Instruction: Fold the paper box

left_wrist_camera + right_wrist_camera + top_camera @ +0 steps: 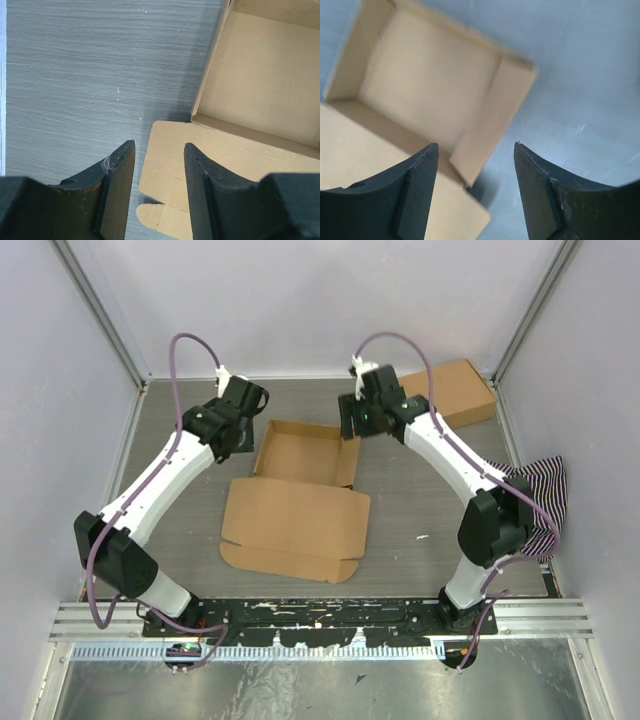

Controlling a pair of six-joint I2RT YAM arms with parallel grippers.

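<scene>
The paper box lies mid-table, brown cardboard. Its far half is a shallow tray with raised walls; its lid panel lies flat toward me with a rounded tab. My left gripper hovers open and empty at the tray's left side; in its wrist view the jaws frame the lid's corner and the tray wall. My right gripper hovers open and empty above the tray's right wall; in its wrist view that wall stands between the fingers.
A compact flat brown carton lies at the back right. A black-and-white striped cloth lies at the right edge by the right arm. Enclosure walls bound the grey table.
</scene>
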